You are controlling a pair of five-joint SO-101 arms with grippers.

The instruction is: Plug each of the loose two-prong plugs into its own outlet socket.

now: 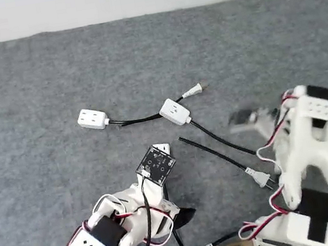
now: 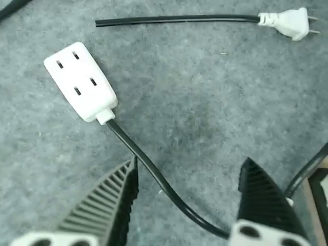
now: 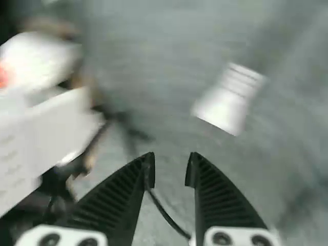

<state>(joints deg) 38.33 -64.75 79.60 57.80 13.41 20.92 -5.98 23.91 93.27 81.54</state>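
– Where is your left gripper (image 2: 191, 163)?
– Spread wide. Its ribbed black fingers (image 2: 110, 200) stand on either side of the smooth black cord (image 2: 146, 165) that runs from a white, rounded outlet socket (image 2: 79, 82) on the felt-like grey mat (image 2: 205, 102). A white two-prong plug (image 2: 292, 23) lies beyond it, unplugged.
– And your right gripper (image 3: 170, 156)?
– Jaws narrowly parted, with nothing you can make out between them.

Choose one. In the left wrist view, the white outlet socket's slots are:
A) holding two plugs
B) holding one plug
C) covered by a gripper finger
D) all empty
D: all four slots of the outlet socket show bare, and the nearest plug lies well apart from it.
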